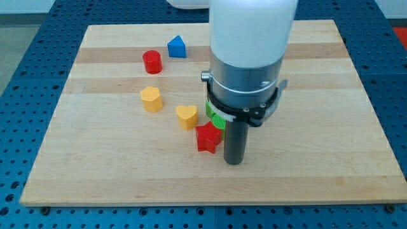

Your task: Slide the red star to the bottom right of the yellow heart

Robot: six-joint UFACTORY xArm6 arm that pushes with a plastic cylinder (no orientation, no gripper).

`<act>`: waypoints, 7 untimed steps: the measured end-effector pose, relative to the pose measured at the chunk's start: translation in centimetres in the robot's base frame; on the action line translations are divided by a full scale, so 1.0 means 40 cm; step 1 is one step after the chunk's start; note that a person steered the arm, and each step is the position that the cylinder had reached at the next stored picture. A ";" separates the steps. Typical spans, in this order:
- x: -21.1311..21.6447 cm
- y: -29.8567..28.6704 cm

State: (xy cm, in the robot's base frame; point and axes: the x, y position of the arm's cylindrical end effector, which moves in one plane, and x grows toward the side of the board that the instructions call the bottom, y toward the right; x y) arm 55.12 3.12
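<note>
The red star (208, 137) lies near the middle of the wooden board (114, 172), just below and to the right of the yellow heart (187, 116), almost touching it. My tip (234, 161) stands right of the red star, close beside it. A green block (215, 113), shape unclear, sits just above the star and is partly hidden behind the arm.
A yellow hexagon-like block (151, 98) lies left of the heart. A red cylinder (152, 62) and a blue block with a pointed top (177, 46) sit toward the view's top left. The arm's large white and grey body (248, 51) hides the board's middle top.
</note>
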 end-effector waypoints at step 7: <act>-0.135 -0.059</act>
State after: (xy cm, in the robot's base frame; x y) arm 49.72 0.76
